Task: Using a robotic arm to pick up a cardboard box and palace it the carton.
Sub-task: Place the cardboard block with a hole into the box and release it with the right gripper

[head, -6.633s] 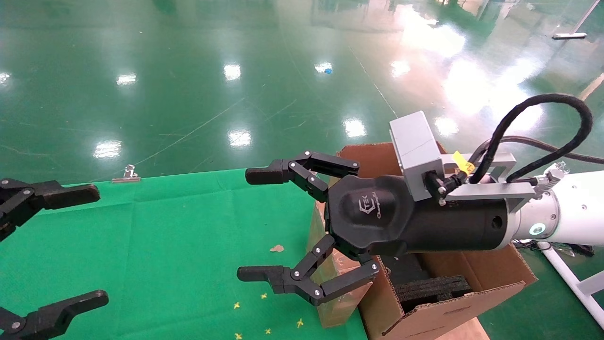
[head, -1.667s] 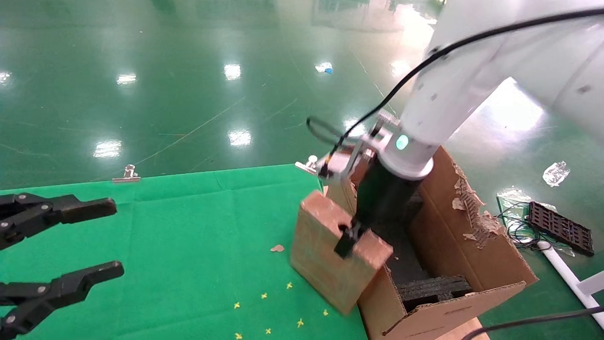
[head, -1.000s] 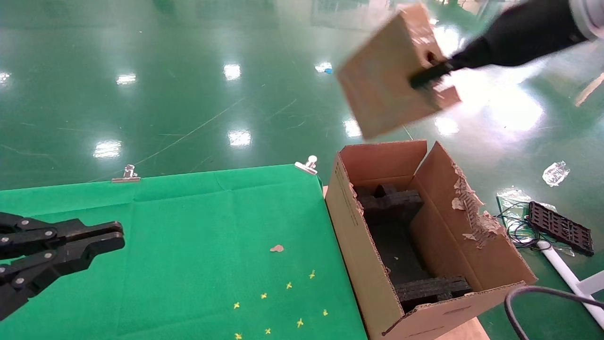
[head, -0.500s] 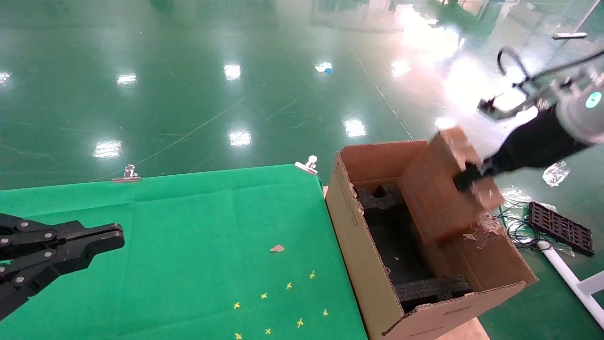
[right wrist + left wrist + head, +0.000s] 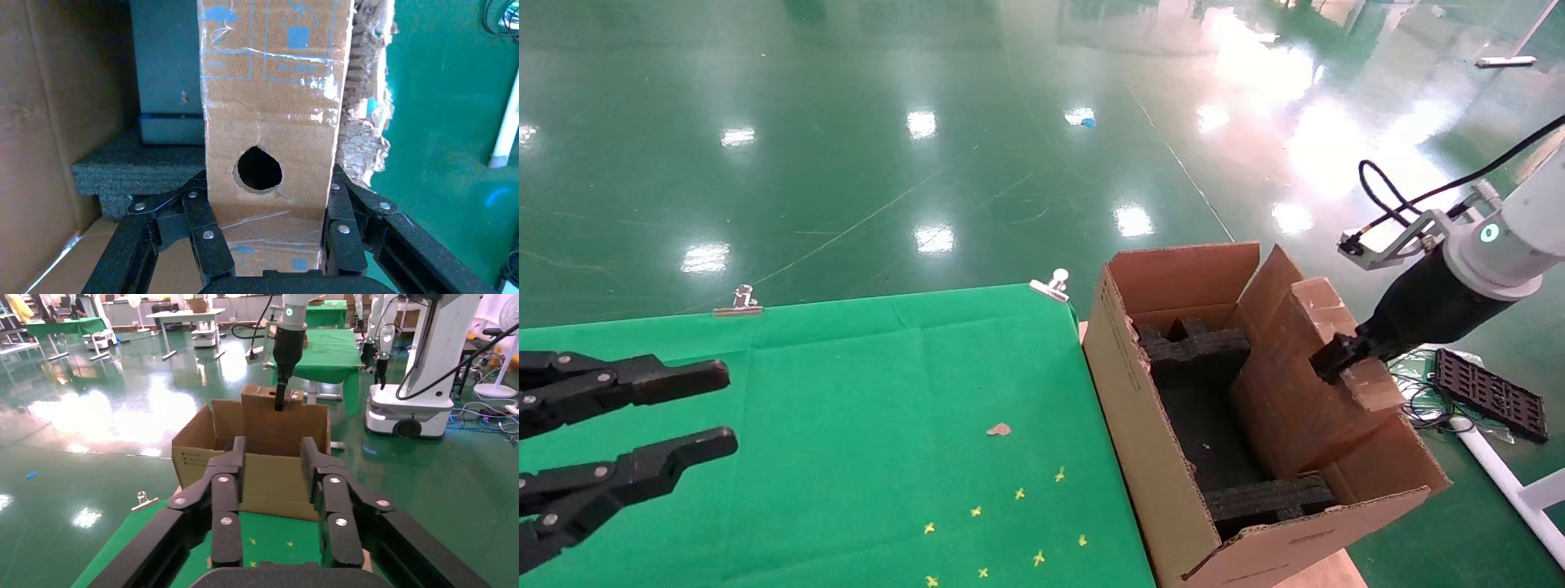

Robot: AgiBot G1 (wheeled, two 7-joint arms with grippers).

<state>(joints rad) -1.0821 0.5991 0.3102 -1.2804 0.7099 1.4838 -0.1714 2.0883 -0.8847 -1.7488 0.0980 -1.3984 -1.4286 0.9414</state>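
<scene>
Brown cardboard box (image 5: 1299, 384), one only, stands on edge and tilted with its lower part inside the carton (image 5: 1140, 425) at the bench's (image 5: 846, 408) right edge, against the carton's right wall. Right gripper (image 5: 1336, 358) of the robotic arm (image 5: 1491, 241) is clamped across its narrow holed side, probably so the slim box can slide down between the two black foam blocks (image 5: 1197, 351). Left gripper (image 5: 695, 412), parked at near left over the bench, is parted and empty; one carton, two grippers.
</scene>
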